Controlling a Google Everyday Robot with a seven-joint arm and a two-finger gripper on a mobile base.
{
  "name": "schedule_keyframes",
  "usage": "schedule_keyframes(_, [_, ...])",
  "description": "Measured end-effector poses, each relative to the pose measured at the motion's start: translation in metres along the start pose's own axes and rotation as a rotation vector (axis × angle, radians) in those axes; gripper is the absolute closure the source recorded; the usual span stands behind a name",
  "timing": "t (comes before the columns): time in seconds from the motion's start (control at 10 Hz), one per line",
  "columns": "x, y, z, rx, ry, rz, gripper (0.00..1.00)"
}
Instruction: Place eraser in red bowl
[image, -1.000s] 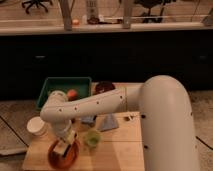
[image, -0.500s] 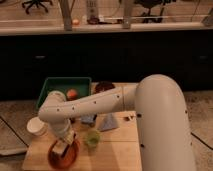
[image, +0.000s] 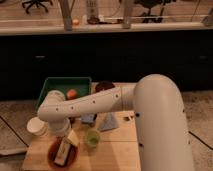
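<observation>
Orange-red bowl (image: 51, 156) on the worktop (image: 115, 152) held the eraser (image: 63, 150); the claw (image: 69, 138) hung just above it, its spread impossible to tell.

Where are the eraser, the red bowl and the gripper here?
eraser (image: 62, 150), camera view, on its dark top face.
red bowl (image: 52, 153), camera view, on the left rim.
gripper (image: 66, 141), camera view, at its tip directly over the bowl.
</observation>
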Motion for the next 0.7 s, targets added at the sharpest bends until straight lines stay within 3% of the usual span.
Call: schedule_keyframes(0.7, [0.0000,-0.0051,-0.0085,0.056,-0.012,-0.023,0.20])
